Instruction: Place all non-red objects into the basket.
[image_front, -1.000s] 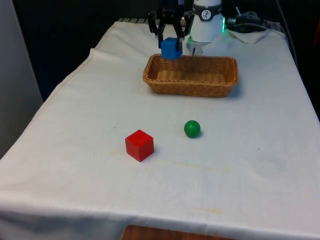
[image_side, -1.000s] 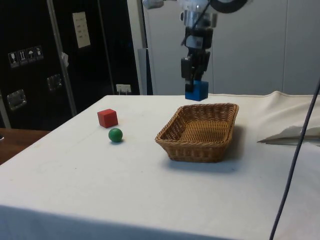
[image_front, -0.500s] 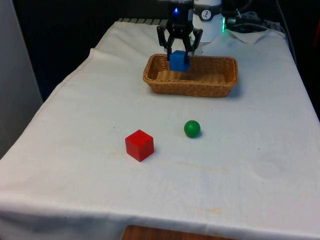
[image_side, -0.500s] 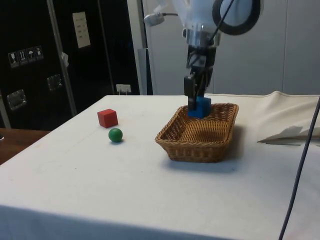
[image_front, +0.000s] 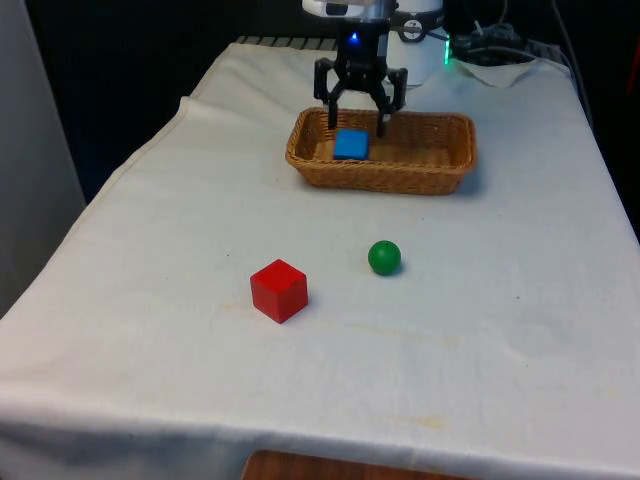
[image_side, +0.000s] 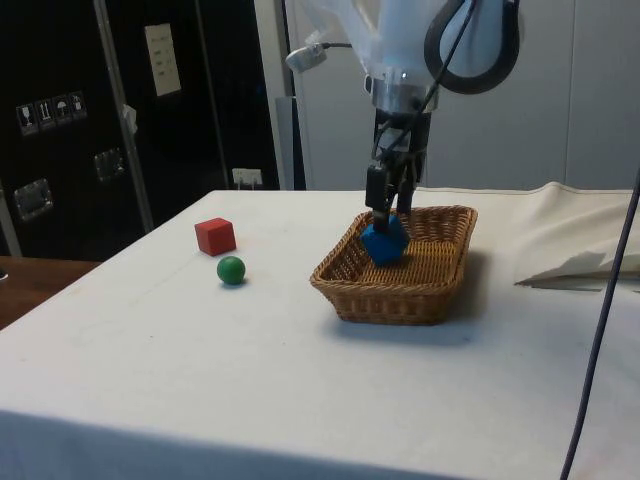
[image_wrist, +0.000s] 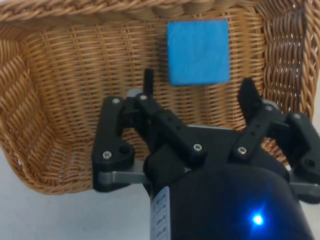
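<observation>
Black gripper (image_front: 355, 117) spread above basket (image_front: 440, 170), cube (image_front: 351, 144) free.

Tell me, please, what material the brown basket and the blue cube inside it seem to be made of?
The brown woven basket looks like wicker or rattan: thin strands cross in a visible weave, and the rim is braided. The blue cube has a matte, faintly grainy face with no shine, so probably foam or painted wood; the look leaves this open.
</observation>
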